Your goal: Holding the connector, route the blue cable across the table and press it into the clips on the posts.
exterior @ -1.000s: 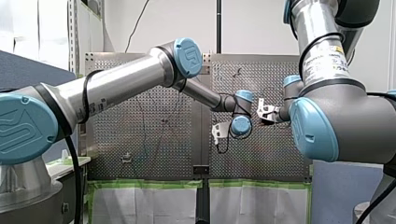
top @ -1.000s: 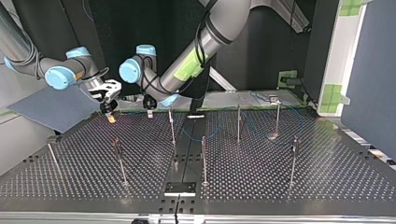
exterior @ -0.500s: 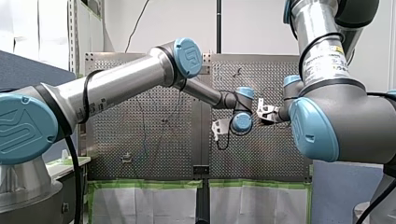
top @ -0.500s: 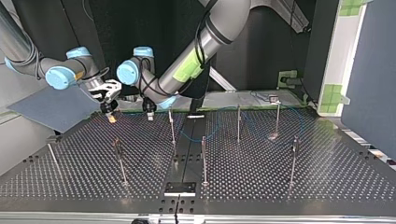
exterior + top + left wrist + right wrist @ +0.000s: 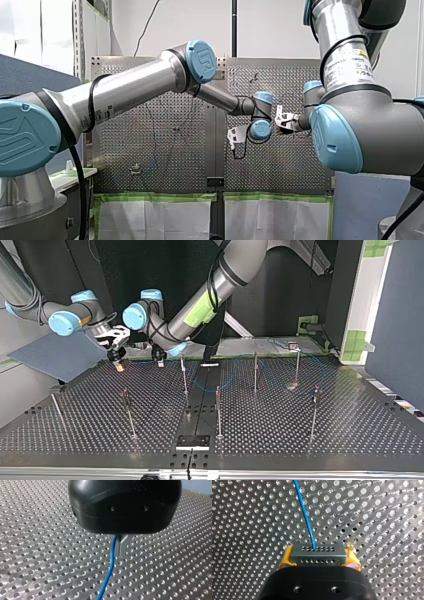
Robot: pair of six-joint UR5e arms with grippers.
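Observation:
My right gripper (image 5: pixel 319 548), with yellow pads, is shut on a grey connector (image 5: pixel 312 558) with rows of small holes. The blue cable (image 5: pixel 305 517) leaves the connector and runs ahead over the perforated table. My left gripper (image 5: pixel 121 552) hangs just above the table, its metal fingers pressed together on the blue cable (image 5: pixel 110 567), which trails away below them. In the top view my right gripper (image 5: pixel 119 364) is at the back left and my left gripper (image 5: pixel 160 360) is close beside it, near a thin post (image 5: pixel 184 375).
Several thin posts stand on the perforated table (image 5: pixel 300 440), among them post (image 5: pixel 218 410), post (image 5: pixel 255 371) and post (image 5: pixel 314 410). A grey panel (image 5: pixel 55 357) leans at the top view's left. A dark wall (image 5: pixel 395 320) bounds the right.
My left wrist has risen a little. My right arm has stayed still with the connector.

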